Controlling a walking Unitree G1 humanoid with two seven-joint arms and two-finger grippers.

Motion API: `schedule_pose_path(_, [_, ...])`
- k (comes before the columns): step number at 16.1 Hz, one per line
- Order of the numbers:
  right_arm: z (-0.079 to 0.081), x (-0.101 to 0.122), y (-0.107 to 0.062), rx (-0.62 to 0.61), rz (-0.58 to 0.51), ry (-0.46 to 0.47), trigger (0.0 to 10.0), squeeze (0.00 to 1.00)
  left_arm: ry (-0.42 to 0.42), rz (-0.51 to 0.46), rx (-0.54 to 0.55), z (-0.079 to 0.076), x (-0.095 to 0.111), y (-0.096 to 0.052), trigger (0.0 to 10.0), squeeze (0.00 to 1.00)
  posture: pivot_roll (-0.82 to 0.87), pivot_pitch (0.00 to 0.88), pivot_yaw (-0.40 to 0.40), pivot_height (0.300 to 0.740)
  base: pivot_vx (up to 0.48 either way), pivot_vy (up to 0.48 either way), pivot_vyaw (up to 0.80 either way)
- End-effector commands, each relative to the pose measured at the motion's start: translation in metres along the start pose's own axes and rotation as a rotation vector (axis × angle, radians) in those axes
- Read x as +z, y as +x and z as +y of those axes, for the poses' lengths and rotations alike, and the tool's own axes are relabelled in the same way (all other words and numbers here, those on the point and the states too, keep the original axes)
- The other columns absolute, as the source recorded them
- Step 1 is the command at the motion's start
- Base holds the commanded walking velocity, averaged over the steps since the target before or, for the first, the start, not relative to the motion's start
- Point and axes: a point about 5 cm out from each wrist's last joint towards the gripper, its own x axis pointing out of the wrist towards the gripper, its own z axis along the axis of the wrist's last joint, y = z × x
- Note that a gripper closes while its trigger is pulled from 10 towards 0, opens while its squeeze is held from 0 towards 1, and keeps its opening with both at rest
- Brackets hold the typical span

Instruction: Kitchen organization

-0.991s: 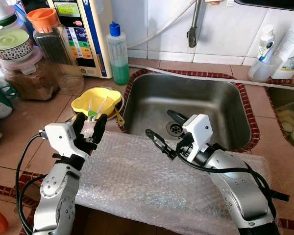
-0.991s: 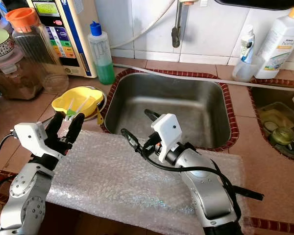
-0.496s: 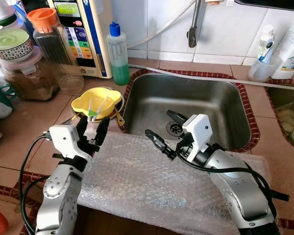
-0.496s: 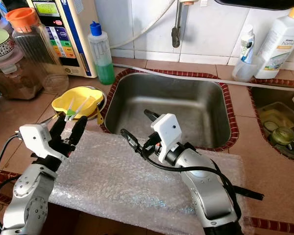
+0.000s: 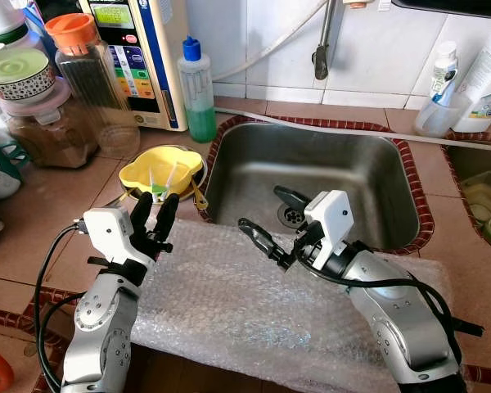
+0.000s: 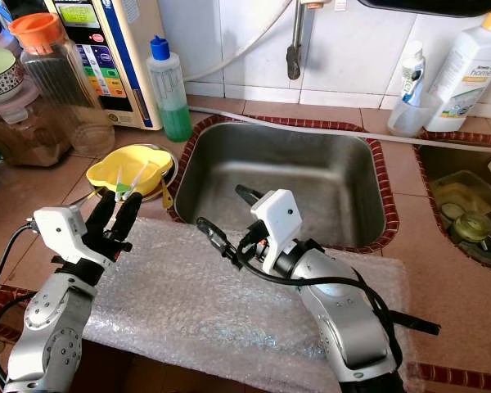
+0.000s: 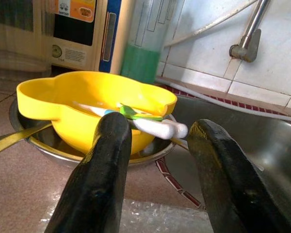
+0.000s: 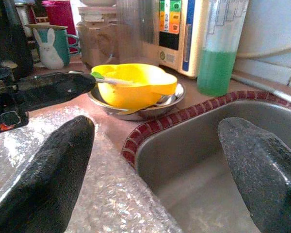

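Left pincer (image 5: 155, 214) has edged nearer; yellow bowl (image 5: 159, 169) just beyond.

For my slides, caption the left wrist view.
Open left gripper faces a yellow bowl resting in a steel dish.

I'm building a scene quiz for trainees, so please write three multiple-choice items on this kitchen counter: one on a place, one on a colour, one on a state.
1. Where does the yellow plastic bowl sit?
A. in the sink
B. in a shallow metal dish left of the stainless steel sink
C. on the bubble wrap

2. What colour is the cap of the clear bottle of green liquid?
A. blue
B. red
C. white

3. How do both pincers stand?
A. shut on a spoon
B. shut on the wrap
C. open, holding nothing

Key: 1 B, the bowl rests in the dish beside the sink rim. 2 A, the cap is blue. 3 C, the left pincer and right pincer hover open over the clear bubble wrap sheet.
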Motion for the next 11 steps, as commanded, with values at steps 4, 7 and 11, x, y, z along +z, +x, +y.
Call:
schedule_pose_path(4, [0.0034, 0.0051, -0.0008, 0.037, -0.009, 0.000, 10.0, 0.00, 0.028, 0.006, 0.012, 0.0030, -0.0010, -0.0006, 0.0, 0.00, -0.18, 0.134, 0.058, 0.740, 0.000, 0.000, 0.00])
schedule_pose_path(7, [0.0033, 0.0054, -0.0008, 0.039, -0.006, -0.002, 10.0, 0.00, 0.033, 0.006, 0.017, 0.0038, -0.0011, -0.0003, 0.0, 0.00, -0.18, 0.133, 0.056, 0.740, 0.000, 0.000, 0.00])
schedule_pose_path(11, [0.0029, 0.0055, 0.0001, 0.041, -0.005, -0.006, 10.0, 0.00, 0.047, 0.002, 0.028, 0.0059, -0.0005, 0.0002, 0.0, 0.00, -0.17, 0.130, 0.056, 0.740, 0.000, 0.000, 0.00])
